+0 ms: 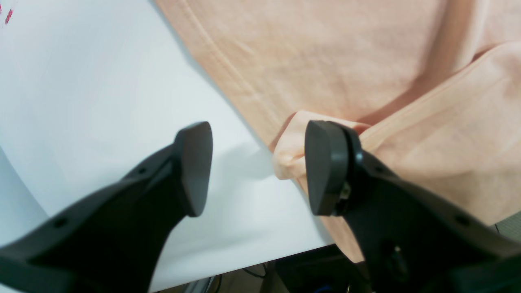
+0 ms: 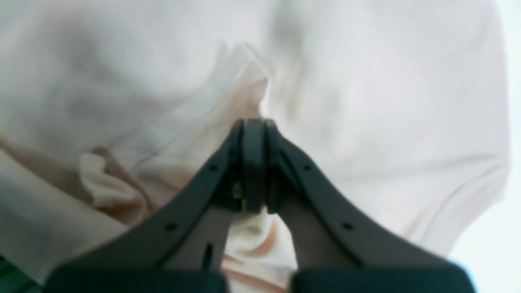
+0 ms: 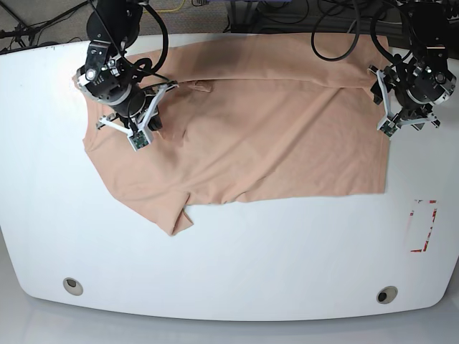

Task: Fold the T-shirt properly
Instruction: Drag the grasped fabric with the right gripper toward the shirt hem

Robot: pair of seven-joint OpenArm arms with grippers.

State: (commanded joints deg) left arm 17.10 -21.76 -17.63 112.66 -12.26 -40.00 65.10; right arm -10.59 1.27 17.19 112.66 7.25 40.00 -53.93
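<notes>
Your desk [image 3: 237, 265]: white top, rounded corners, two small round holes near front edge, one toward each front corner. T-shirt [image 3: 251, 136] lies directly on it, peach, spread across rear half, mostly flat, few creases. One sleeve points toward front at base view's left. Top fold runs along rear edge; in left wrist view cloth hangs slightly over desk edge. Small red-marked label [image 3: 423, 226] lies on bare white surface near base view's right edge, apart from shirt.
</notes>
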